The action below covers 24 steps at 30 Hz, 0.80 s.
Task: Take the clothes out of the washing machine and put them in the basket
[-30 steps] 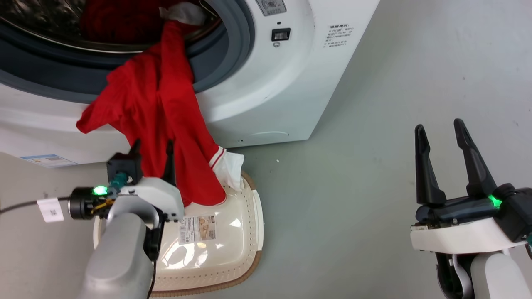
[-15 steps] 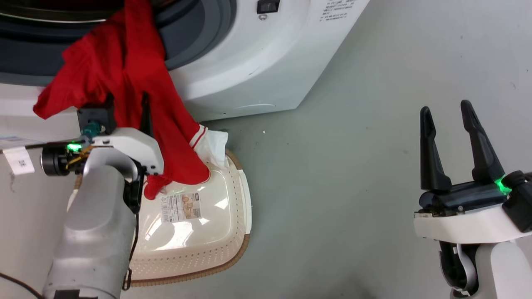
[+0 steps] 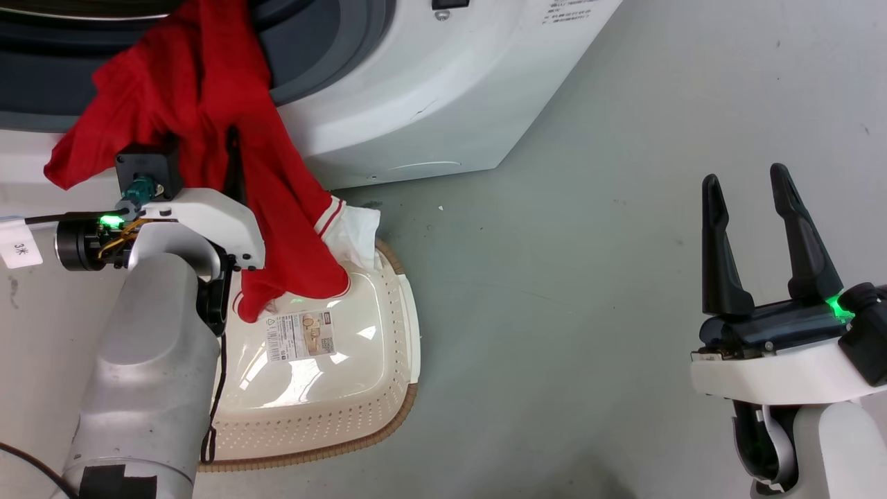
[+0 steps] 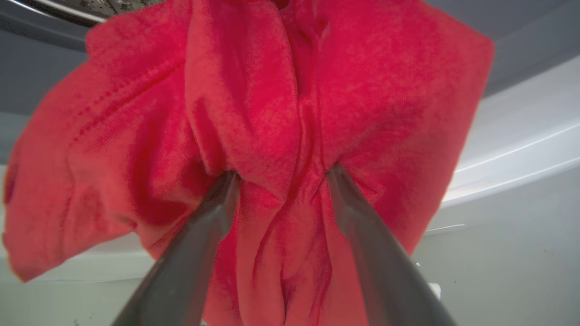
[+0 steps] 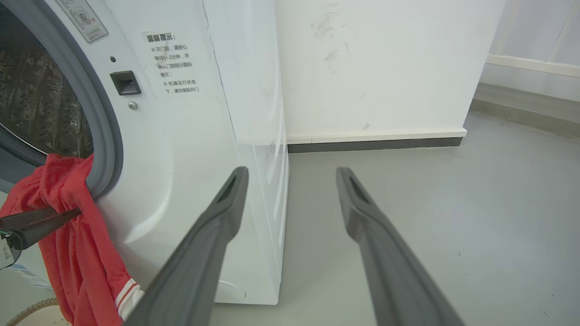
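Compared with half a second ago, the left gripper point(image 3: 201, 142) sits slightly higher in the head view. About as much of the red garment point(image 3: 229, 90) lies in the basket point(image 3: 326, 423) as before, with a striped cuff point(image 3: 239, 305) showing on its bottom.

Left of frame: the left gripper's fingers stand well apart, about as wide as the right gripper's. In the left wrist view both fingers of the left gripper point(image 4: 281, 172) press into the garment point(image 4: 290, 90). Fabric bunches between them and folds cover the tips. No clamping is visible.

The garment's upper end lies over the grey seal point(image 3: 332, 41) of the washing machine point(image 3: 429, 90) at the upper left. Its long axis runs down and slightly right to the basket.

The basket stands on the floor point(image 3: 589, 277) at the lower left, just in front of the machine, its long axis running left to right across the frame. It holds the garment's lower end beside the label sticker point(image 3: 301, 336). A white cloth point(image 3: 357, 232) lies across its upper rim.

Right of frame: the right gripper point(image 3: 743, 177) is at the lower right, well apart from the basket, fingers spread wide and holding nothing. In the right wrist view the gripper point(image 5: 292, 168) points past the machine point(image 5: 181, 136). The steel drum point(image 5: 41, 90) and the hanging garment point(image 5: 68, 226) are at the left edge.
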Tool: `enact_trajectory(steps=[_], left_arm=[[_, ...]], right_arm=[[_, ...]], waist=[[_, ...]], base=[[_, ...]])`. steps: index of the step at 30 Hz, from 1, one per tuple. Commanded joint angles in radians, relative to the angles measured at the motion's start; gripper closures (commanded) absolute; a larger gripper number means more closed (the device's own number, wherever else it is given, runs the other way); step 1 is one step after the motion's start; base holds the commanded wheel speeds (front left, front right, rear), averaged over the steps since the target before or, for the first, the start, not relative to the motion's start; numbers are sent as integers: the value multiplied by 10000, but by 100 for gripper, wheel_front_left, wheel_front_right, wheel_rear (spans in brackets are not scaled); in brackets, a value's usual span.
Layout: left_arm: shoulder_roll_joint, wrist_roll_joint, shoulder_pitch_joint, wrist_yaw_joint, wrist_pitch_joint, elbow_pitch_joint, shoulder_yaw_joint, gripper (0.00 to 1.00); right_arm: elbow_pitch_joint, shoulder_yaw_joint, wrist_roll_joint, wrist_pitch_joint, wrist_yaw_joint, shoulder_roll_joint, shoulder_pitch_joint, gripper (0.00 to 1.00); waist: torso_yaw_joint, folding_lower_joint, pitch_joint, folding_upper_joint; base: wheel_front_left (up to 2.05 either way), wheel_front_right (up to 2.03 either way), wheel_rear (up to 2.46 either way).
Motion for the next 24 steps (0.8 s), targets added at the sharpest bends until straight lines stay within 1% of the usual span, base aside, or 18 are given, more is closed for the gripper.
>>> enact_trajectory(steps=[1,2,3,4,10,11,17,24], left_arm=[[34,65,-227,5,-100,-151,92,47],[17,89,-215,-12,-101,-175,108,98],[17,89,-215,-12,-101,-175,108,98],[-32,110,-178,-99,-103,-230,121,100],[-149,195,75,-314,-97,-192,88,100],[-194,227,440,-382,-72,-201,122,100],[-369,267,1260,-528,-65,-522,218,100],[-591,433,2654,-752,-65,-1570,156,100]], right_arm=[[23,15,45,-24,-7,9,-171,0],[29,19,42,-24,-7,9,-173,0],[29,19,42,-24,-7,9,-173,0],[42,7,27,-24,-7,9,-167,0],[108,-10,-14,-24,-7,9,-70,0],[176,35,9,-24,-7,9,25,0],[299,99,79,-24,-7,9,237,0],[482,158,85,-24,-7,9,632,0]], waist=[[21,0,-26,-1],[31,0,-36,-1],[31,0,-36,-1],[56,0,-61,-1],[127,0,-233,-1],[145,0,-453,-1],[201,0,-1025,-1],[313,0,-1915,-1]], base=[[0,0,0],[0,0,0],[0,0,0],[0,0,0],[0,0,0],[0,0,0],[0,0,0],[0,0,0]])
